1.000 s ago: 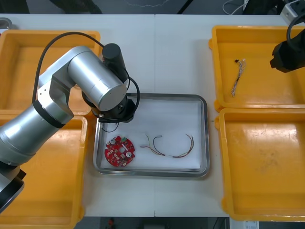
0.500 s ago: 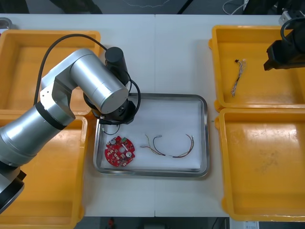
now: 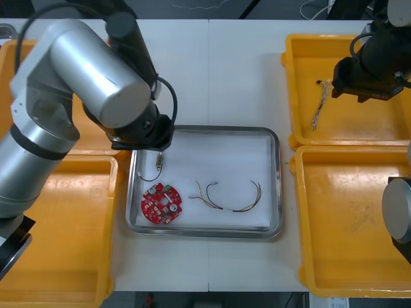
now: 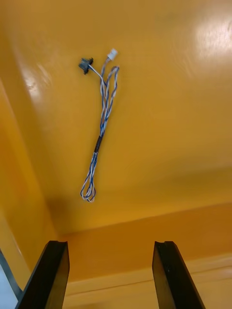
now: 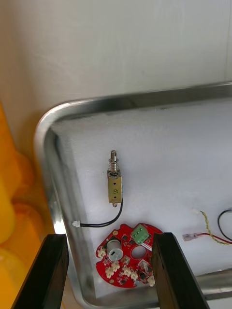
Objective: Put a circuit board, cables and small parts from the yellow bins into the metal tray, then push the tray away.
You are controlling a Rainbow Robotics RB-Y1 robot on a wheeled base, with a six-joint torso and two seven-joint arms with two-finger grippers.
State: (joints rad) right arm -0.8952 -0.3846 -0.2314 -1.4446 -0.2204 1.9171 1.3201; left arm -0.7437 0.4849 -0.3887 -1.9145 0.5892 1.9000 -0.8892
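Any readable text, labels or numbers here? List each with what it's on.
Small metal part in the tray: dark marks on its body, too small to read.
Circuit board: print not legible.
Left gripper above the tray, right gripper above a bin with a cable: no lettering.

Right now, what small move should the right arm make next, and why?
Probably bring the right gripper down onto the twisted blue and white cable and shut. It hovers open near that cable, which lies alone in the far right yellow bin, not yet gripped. The left gripper hangs open over the metal tray.
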